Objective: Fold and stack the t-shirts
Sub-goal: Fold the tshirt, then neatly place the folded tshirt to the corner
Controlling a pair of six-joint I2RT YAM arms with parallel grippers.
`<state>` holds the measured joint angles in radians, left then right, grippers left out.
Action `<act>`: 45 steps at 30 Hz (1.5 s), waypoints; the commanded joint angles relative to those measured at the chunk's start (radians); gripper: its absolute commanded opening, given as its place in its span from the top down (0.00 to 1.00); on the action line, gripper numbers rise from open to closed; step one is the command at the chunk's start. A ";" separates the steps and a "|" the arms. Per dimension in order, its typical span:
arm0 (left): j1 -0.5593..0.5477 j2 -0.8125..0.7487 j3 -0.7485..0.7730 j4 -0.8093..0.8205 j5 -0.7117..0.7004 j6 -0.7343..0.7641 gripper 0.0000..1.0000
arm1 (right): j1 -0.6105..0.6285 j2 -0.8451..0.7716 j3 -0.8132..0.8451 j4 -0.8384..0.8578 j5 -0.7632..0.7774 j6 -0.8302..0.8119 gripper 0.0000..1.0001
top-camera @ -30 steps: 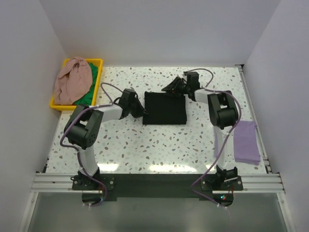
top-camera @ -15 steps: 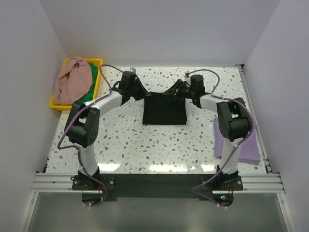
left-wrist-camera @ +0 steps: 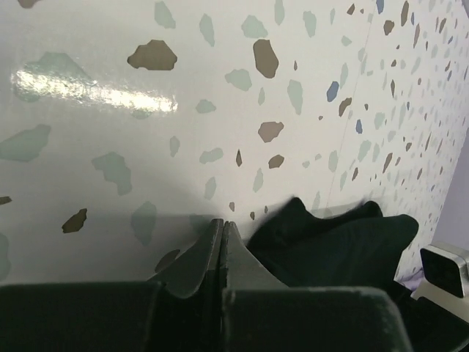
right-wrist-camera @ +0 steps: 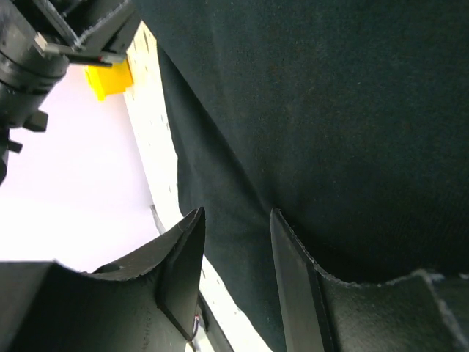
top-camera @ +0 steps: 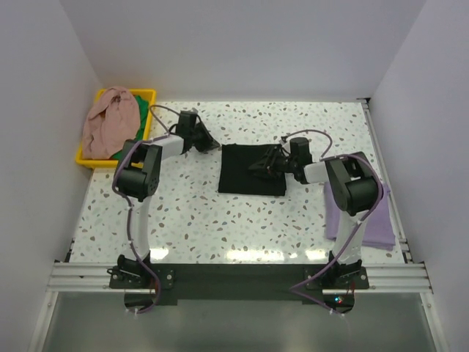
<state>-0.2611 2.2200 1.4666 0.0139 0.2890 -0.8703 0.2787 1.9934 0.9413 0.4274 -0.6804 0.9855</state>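
At 10 o'clock of the table (top-camera: 220, 220), a yellow bin (top-camera: 83, 157) is seen holding a pink garment (top-camera: 108, 121) and a green garment (top-camera: 133, 138), bunched and unfolded.

The left arm is stretched low across the table toward 11 o'clock, its forearm nearly flat. The left gripper (top-camera: 209, 144) is aimed at the left edge of the black t-shirt (top-camera: 245, 176), near it but apart. In the left wrist view the left gripper (left-wrist-camera: 222, 226) is shown with its jaws pressed together on nothing, just above bare tabletop, the cloth lying beyond it at 2 o'clock.

The black t-shirt is laid just past the table's centre toward 12 o'clock, folded into a flat rectangle. It is judged to be light, limp and easily rumpled. A pinch through all layers at a corner or along a folded edge would be best, since a hold in the middle would let the layers slide apart.

The right arm is bent back over its base, with the wrist turned toward 9 o'clock. The right gripper (top-camera: 265, 166) is set low over the shirt's right half. In the right wrist view the right gripper (right-wrist-camera: 236, 213) is seen with its jaws spread a little, dark cloth filling the gap behind them. Whether cloth is touched cannot be told.

At 4 o'clock a folded purple t-shirt (top-camera: 372, 213) is lying, well apart from the black one.
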 commanded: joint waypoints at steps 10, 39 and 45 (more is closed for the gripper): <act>0.008 -0.175 -0.015 0.001 0.061 0.056 0.90 | -0.033 -0.241 0.065 -0.332 0.088 -0.209 0.49; -0.403 -0.215 -0.341 0.046 -0.040 -0.009 0.87 | -0.121 -0.130 0.174 -0.628 0.369 -0.525 0.21; -0.403 -0.215 -0.331 0.034 -0.050 0.001 0.87 | -0.056 -0.107 0.180 -0.666 0.448 -0.518 0.24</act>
<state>-0.6571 1.9850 1.1461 0.0441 0.2733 -0.8776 0.1867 1.8469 1.1034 -0.1879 -0.3195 0.4850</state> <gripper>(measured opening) 0.132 0.764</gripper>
